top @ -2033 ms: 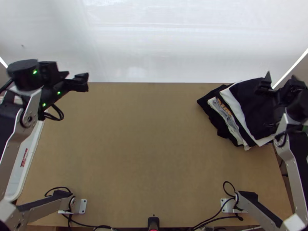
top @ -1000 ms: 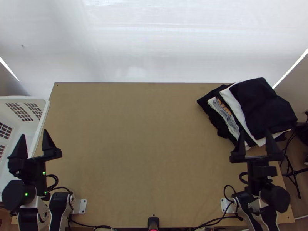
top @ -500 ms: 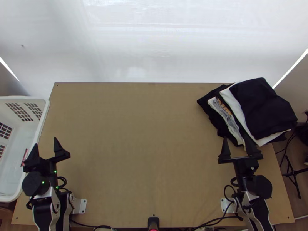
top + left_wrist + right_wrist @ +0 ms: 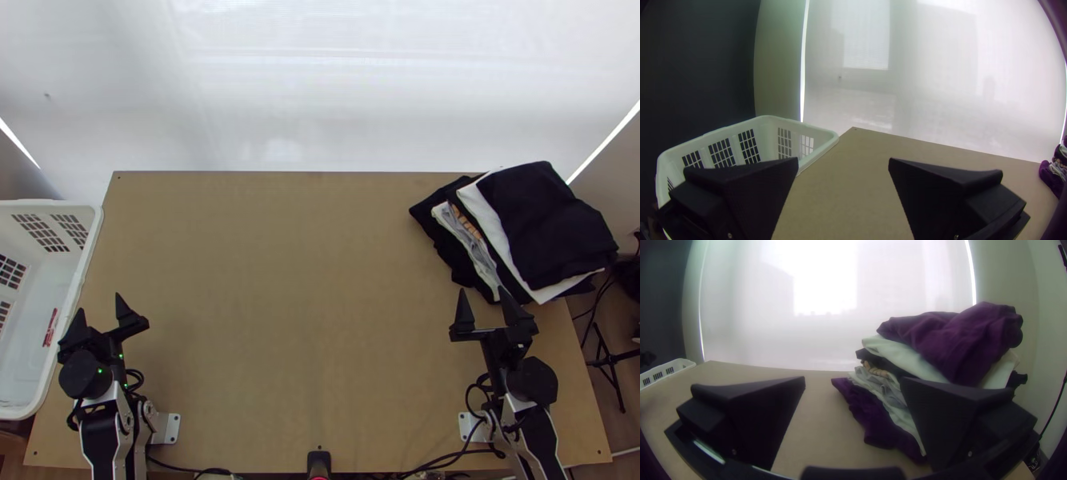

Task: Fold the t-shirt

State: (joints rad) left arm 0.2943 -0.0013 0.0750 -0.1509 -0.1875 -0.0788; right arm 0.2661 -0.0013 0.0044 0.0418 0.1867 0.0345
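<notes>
Black folded cloth garment (image 4: 546,224), probably the t-shirt: tops the leaning stack of folded black, white and grey clothes (image 4: 438,220) at the table's far right. Lies as a compact packet, edges a little uneven. Right gripper (image 4: 483,291) is away from over it, drawn back toward its own base. Reads as placing done, folding likely complete; at most a light squaring-up remains.

Against the earliest frame: garment and stack look unchanged; both arms have pulled in. Over the last half second, only small shifts of the grippers. Right one now near the stack's near edge, fingers spread, nothing between them. Left gripper (image 4: 99,303), also spread and holding nothing, has come back from the far left, now beside the white plastic basket (image 4: 97,234) left of the brown table (image 4: 280,280).
</notes>
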